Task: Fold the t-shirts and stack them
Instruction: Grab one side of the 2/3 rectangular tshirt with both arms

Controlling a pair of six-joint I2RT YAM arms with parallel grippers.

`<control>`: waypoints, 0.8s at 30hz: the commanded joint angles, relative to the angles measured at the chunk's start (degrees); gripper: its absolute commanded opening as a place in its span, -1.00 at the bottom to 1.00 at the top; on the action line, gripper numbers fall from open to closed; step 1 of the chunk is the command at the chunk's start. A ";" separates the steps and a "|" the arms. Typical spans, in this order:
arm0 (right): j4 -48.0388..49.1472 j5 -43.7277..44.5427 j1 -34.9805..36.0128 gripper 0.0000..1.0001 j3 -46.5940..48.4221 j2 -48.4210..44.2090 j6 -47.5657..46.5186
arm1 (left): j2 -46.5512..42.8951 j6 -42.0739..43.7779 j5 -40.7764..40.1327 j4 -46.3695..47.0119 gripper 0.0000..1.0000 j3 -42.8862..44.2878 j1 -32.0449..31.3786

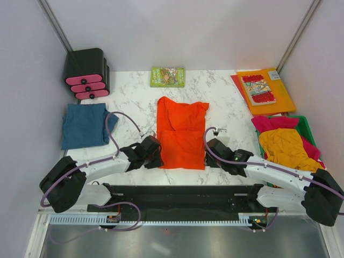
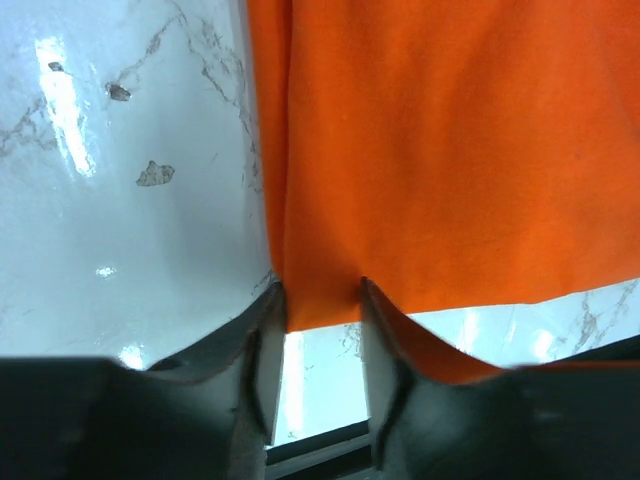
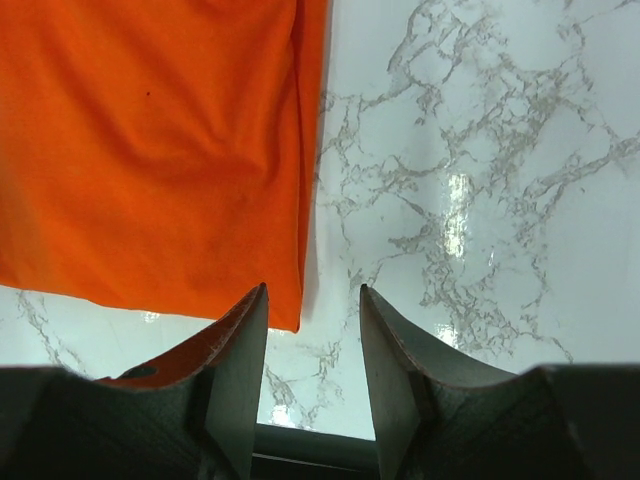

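**A:** Jaws first. On the left arm [image 1: 102, 166] they stand apart, low at the near left corner of the bright orange-red cloth t-shirt [image 2: 450, 150]. The folded corner shows between the tips, but I see no pinch on it.

**B:** Right arm [image 1: 274, 172]?

**A:** Jaws released there too. Mostly bare white marble tabletop [image 3: 480, 180] shows in the gap. The shirt's near right corner sits just at the edge of it. Nothing is held on either side.

**B:** Where does the shirt lie?

**A:** Flat in the middle of the tabletop, between the two arms, collar end away from them. The sides look turned in, so it reads as a long narrow panel. My guess is it's partly folded, with the near end already folded up once and another fold still to come.

**B:** Anything finished?

**A:** A teal-blue cloth shirt [image 1: 83, 124] lies folded at the left, well apart from the orange one. It looks like the start of the stack.

**B:** What's left?

**A:** A mustard-yellow shirt [image 1: 287, 148] and a magenta-pink one [image 1: 271, 122] are bunched together in the green bin [image 1: 306, 124] at the right, unfolded. So I judge one done, one under way and two untouched. The likely next move is to take both near corners and carry the folded edge toward the collar. The risk is one corner slipping and skewing the fold.
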 commanded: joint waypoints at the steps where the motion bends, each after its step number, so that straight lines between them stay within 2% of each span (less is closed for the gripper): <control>1: 1.03 0.55 0.55 -0.02 -2.04 -0.45 2.46 | 2.51 -2.37 1.03 -0.09 -0.67 -2.15 -1.22; 2: 1.38 0.02 0.55 -0.02 -3.01 -0.36 2.73 | 2.42 -2.37 1.12 -0.09 -0.81 -2.41 -1.31; 4: 2.52 -0.51 0.72 -0.02 -4.15 0.25 3.87 | 2.33 -2.45 1.03 -0.01 -0.96 -2.68 -1.40; 9: 4.90 -1.04 1.07 0.00 -5.74 2.62 5.11 | 2.16 -1.23 0.95 -0.09 -0.96 -2.51 -1.40; 15: 6.31 -0.08 2.04 -0.01 -2.76 3.86 5.72 | 1.98 -0.52 1.12 -0.44 -0.96 -2.50 -1.40; 24: 2.71 4.32 4.59 -0.01 1.29 2.37 7.48 | 1.89 0.27 1.12 -0.88 -0.96 -2.15 -1.40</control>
